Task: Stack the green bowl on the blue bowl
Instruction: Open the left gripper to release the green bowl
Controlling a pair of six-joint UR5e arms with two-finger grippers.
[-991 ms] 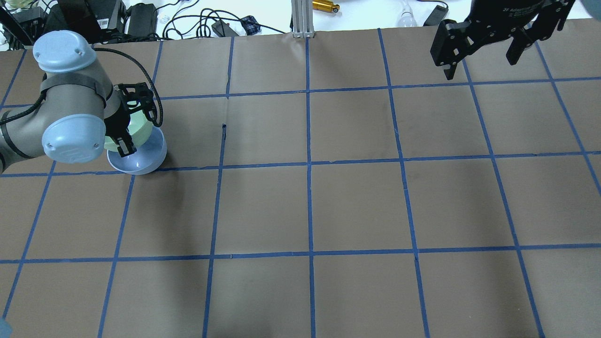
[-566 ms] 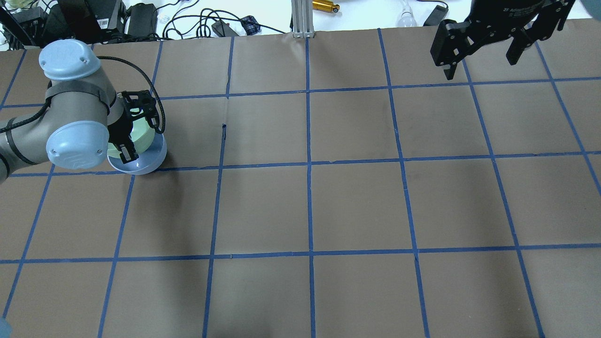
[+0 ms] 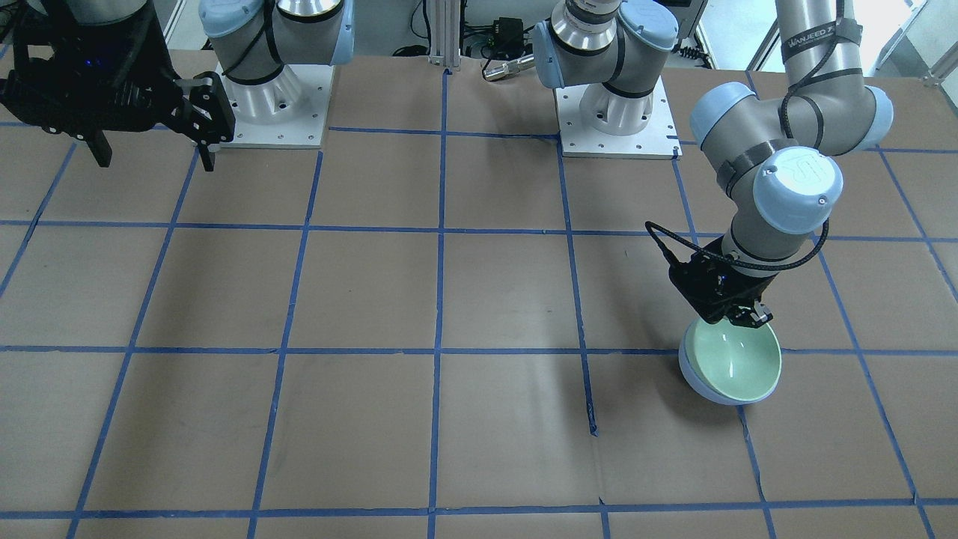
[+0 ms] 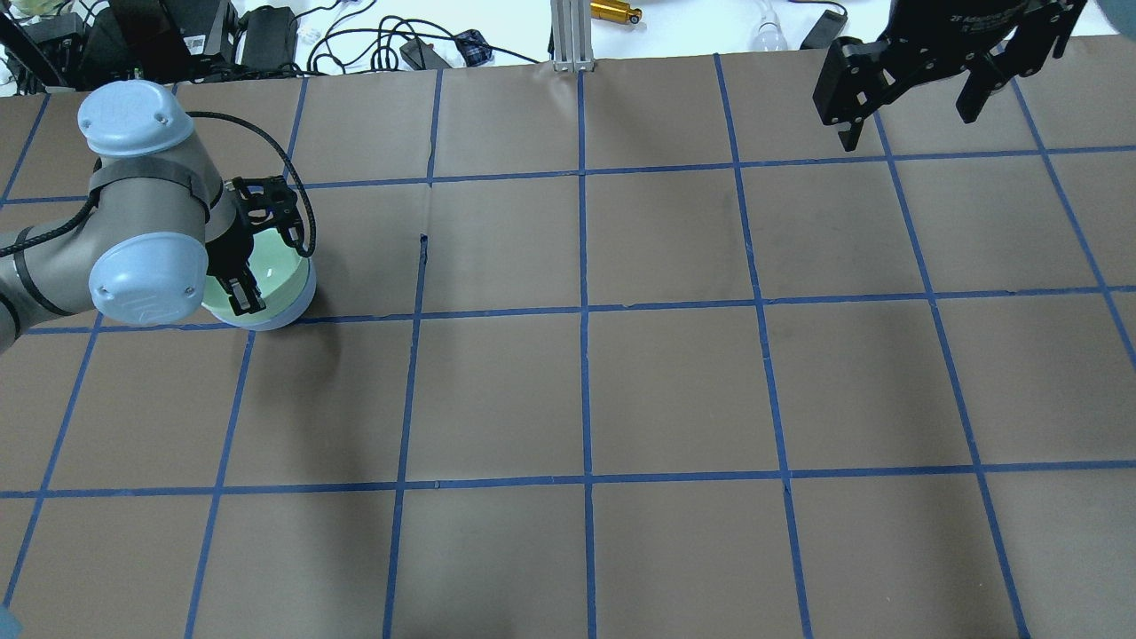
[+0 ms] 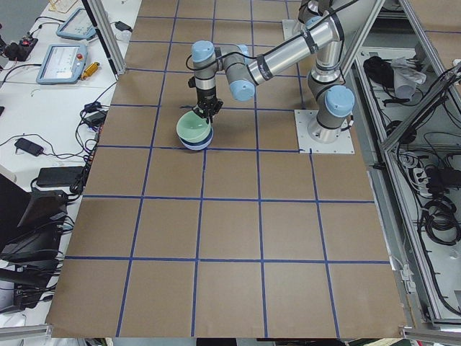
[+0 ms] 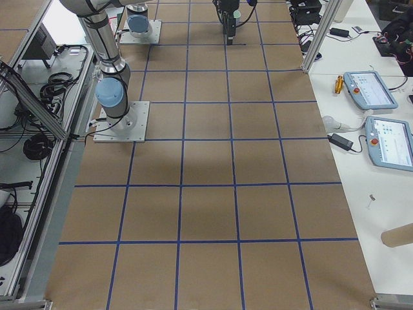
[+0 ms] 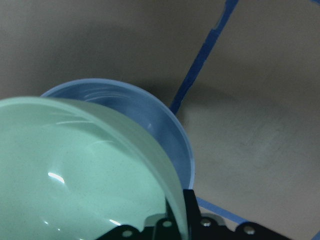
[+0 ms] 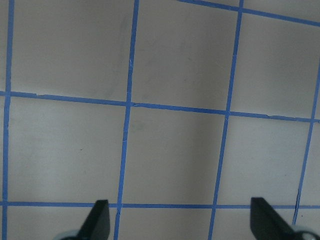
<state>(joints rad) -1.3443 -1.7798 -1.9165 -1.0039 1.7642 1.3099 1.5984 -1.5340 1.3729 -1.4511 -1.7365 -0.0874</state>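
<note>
The green bowl (image 3: 737, 365) already sits inside the blue bowl (image 3: 690, 376), on the worktop (image 4: 674, 382) toward the robot's left side, so the main move of the task looks done. The nesting does not look quite finished, though: in the front-facing view the green bowl leans, its mouth tipped away from the robot, and a crescent of blue shows under its low edge. The left wrist view agrees, with the inside wall of the blue bowl open to sight beyond the green rim, so the two rims are not level with each other.

The left fingers (image 3: 742, 317) are starting to open at the green bowl's rim at the side nearest the robot, one inside and one outside as far as can be seen. What is left, by my judgement, is to let the rim go so the bowl can settle flat, then lift the arm clear without dragging the stack.

The right fingers (image 8: 99, 220) are spread wide and hold nothing, hanging over bare worktop at the far right, well apart from the bowls
</note>
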